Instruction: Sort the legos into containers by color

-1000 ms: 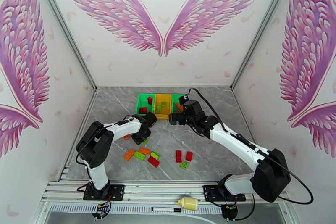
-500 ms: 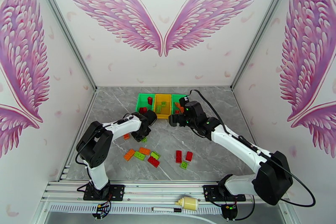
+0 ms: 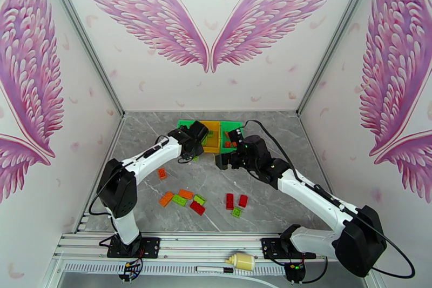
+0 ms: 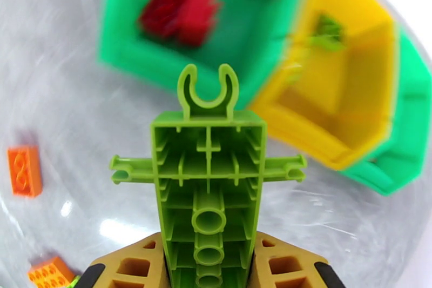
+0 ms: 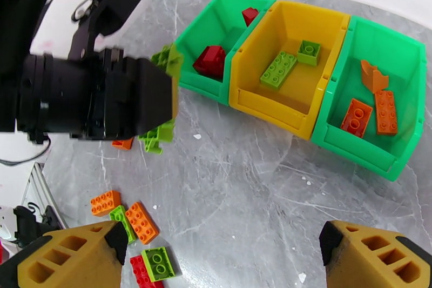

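From above, the left arm (image 3: pixel 154 155) stretches forward to the containers (image 3: pixel 211 122). The right arm (image 3: pixel 302 189) angles forward-left, just short of them.

At the left wrist, the left end effector (image 4: pixel 208 262) clamps a lime green lego (image 4: pixel 208 175) above the bench (image 4: pixel 65 94), near the yellow bin (image 4: pixel 351 24).

At the right wrist, the right end effector (image 5: pixel 221 251) gapes wide and empty over the bench.

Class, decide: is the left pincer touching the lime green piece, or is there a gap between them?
Touching. The left wrist view shows the lime green piece wedged between both fingers of the left pincer.
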Motion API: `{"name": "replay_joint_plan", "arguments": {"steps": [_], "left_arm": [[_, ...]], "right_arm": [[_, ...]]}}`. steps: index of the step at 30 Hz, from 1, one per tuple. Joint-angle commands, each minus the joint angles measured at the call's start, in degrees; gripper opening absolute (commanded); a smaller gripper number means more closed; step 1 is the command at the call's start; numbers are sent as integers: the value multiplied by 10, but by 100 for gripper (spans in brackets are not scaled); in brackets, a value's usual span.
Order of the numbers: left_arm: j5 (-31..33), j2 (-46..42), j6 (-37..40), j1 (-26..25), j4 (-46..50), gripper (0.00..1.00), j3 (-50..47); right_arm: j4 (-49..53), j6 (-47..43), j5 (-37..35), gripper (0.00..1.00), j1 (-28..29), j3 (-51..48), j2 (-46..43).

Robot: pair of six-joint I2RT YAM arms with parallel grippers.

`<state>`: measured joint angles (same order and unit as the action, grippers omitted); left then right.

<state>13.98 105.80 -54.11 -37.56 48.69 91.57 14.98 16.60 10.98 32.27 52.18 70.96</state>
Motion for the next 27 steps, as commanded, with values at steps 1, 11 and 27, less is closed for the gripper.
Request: {"name": "replay_joint_plan", "arguments": {"steps": [1,11,27], "left_arm": [[-17,43,87,-1,-23,21,59],[-38,143,164,12,-106,23,151],[-15,255,209,37,-90,28,268]], "right_arm": [[-17,-7,-17,99,3,-3,-12],[-44,-13,-60,99,3,26,13],[-51,-24,-61,100,3,51,43]]}}
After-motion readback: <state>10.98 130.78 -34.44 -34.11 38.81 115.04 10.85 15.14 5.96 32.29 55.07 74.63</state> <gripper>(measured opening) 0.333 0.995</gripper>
